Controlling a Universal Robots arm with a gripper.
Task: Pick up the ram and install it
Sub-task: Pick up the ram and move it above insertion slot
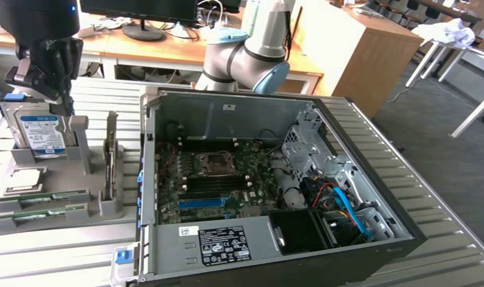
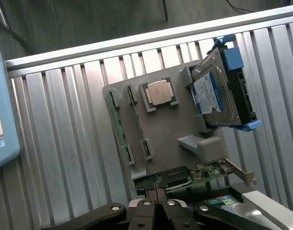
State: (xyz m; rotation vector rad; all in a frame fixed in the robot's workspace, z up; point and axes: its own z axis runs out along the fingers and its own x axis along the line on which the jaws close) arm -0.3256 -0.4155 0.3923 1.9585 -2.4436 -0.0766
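The ram (image 2: 119, 125) is a thin green stick lying on edge in the outermost slot of a grey parts holder (image 2: 170, 127). In the exterior view the ram (image 1: 34, 214) sits at the holder's (image 1: 106, 206) near edge, on that view's left. My black gripper (image 1: 65, 106) hangs above the far end of the holder, close to the upright hard drive (image 1: 41, 133) and well away from the ram. In the wrist view the gripper (image 2: 156, 199) has its fingers pressed together with nothing between them. The open computer case (image 1: 250, 173) shows the motherboard with its memory slots (image 1: 214, 186).
The holder also carries a silver processor (image 2: 158, 92), the hard drive (image 2: 218, 93) in a blue bracket and an upright expansion card (image 2: 204, 173). All stand on a slatted metal table (image 2: 64, 143). Desks, a monitor and a wooden cabinet (image 1: 346, 42) stand behind.
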